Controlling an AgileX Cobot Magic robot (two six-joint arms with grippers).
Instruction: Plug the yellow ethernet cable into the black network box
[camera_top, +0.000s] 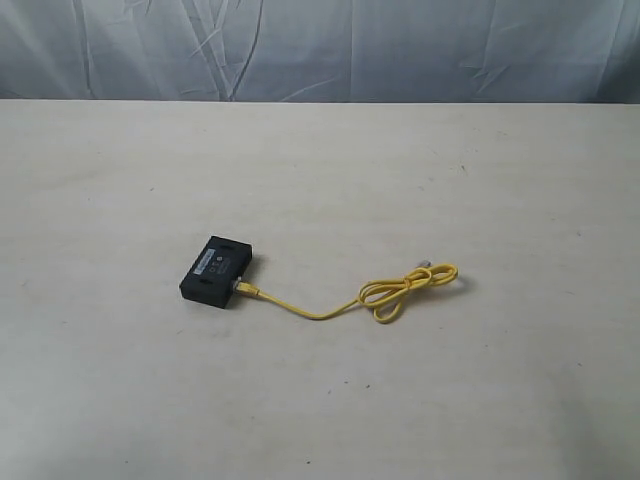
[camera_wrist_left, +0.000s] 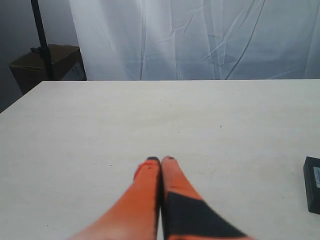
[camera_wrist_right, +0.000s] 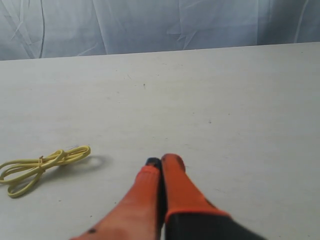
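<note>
I see left gripper (camera_wrist_left: 161, 160) and right gripper (camera_wrist_right: 161, 161) closed, empty. Black network box (camera_top: 215, 268) lies left of the counter's (camera_top: 500, 180) middle; yellow ethernet cable (camera_top: 404, 285) meets its side, looping toward the right edge.

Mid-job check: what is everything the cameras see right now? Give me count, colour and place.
black network box: one, black, on the table, left of centre in the exterior view.
yellow ethernet cable: one, yellow, on the table; one end meets the box's side, the knotted loop lies to the box's right.
table: one, off-white, under everything.
curtain: one, pale grey, behind the table.
cardboard box: one, brown, beyond the table's corner, left wrist view only.
pole: one, black, by the cardboard box.
left end effector: one, orange and black, shut, over bare table.
right end effector: one, orange and black, shut, apart from the cable's loop.
</note>
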